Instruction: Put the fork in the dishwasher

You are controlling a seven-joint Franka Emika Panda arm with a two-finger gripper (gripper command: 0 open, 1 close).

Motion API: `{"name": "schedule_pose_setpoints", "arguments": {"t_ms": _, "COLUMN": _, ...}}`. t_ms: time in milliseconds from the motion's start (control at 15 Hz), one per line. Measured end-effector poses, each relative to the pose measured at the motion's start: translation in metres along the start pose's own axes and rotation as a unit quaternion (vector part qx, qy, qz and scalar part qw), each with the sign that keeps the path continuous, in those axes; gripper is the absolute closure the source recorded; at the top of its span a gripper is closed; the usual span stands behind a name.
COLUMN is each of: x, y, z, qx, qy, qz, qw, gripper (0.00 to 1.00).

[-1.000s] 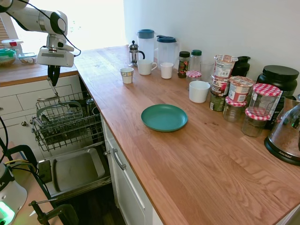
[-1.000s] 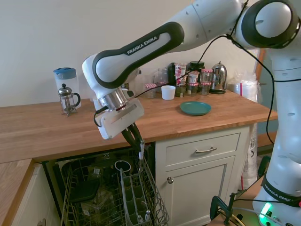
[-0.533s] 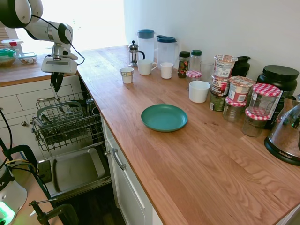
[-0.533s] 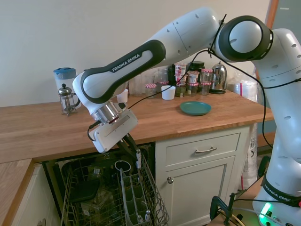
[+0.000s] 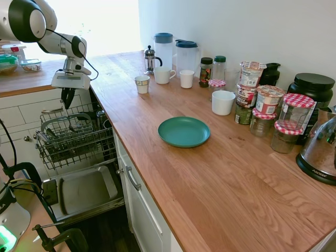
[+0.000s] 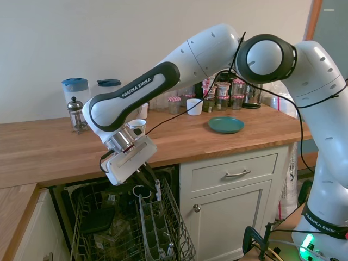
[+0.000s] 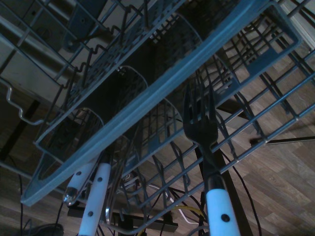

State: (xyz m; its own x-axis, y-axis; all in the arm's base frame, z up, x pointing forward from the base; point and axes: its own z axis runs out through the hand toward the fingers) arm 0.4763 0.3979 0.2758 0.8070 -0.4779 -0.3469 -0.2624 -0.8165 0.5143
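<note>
Fork, dark metal tines with a white riveted handle, hangs tines-down over the grey wire dishwasher rack. Black two-finger gripper is clamped on its handle.

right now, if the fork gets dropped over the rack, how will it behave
Likely stiff: the fork hangs straight from the gripper. Being slim, it could slip through the dishwasher rack's wide gaps or tip off a wire.
</note>
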Motion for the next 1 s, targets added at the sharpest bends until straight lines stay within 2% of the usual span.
{"name": "schedule_pose_setpoints", "arguments": {"t_ms": 733, "x": 0.018, "y": -0.020, "z": 0.022, "qx": -0.015, "qy": -0.019, "qz": 0.004, "qw": 0.9997, "gripper": 1.00}}
{"name": "schedule_pose_setpoints", "arguments": {"t_ms": 1000, "x": 0.009, "y": -0.029, "z": 0.011, "qx": -0.038, "qy": -0.018, "qz": 0.003, "qw": 0.9991, "gripper": 1.00}}
